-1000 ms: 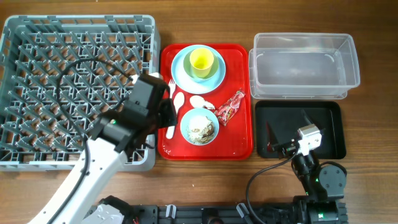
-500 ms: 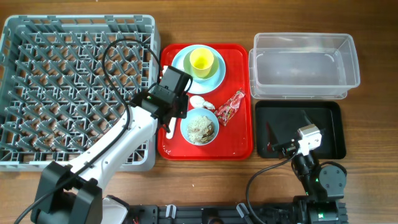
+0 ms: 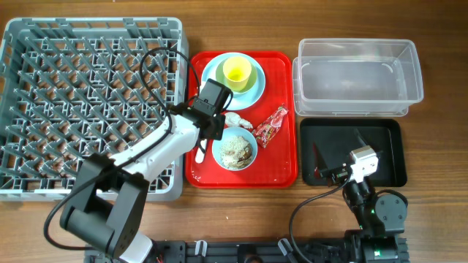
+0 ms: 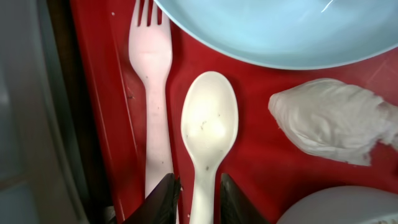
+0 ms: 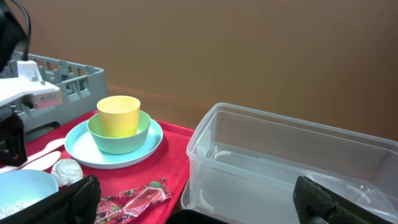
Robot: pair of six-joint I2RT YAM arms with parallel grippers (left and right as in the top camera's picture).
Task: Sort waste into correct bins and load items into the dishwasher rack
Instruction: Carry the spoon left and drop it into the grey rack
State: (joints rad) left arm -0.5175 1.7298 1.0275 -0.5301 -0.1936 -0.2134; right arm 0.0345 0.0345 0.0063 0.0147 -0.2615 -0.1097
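Note:
My left gripper (image 3: 207,131) is low over the left side of the red serving tray (image 3: 281,164). In the left wrist view it (image 4: 199,199) is part open astride the handle of the white spoon (image 4: 209,124), which lies flat on the tray. The white fork (image 4: 150,62) lies just left of the spoon. The crumpled tissue (image 4: 329,121) is to the right, and the pale blue plate (image 4: 280,31) is beyond it. The yellow-green cup (image 3: 237,71) stands in a green bowl (image 5: 118,140) on the plate. A pale bowl of rice scraps (image 3: 235,148) and the red wrapper (image 3: 270,126) are on the tray. My right gripper (image 3: 333,174) is open and empty.
The grey rack (image 3: 73,88) stands left of the tray, with its wall close to my left gripper. The clear tub (image 3: 357,44) is at the back right. The black tray (image 3: 380,131) lies in front of the tub, under my right gripper.
My left arm has swung from the rack's edge onto the tray's left side and come down over the cutlery. The right arm has not moved.

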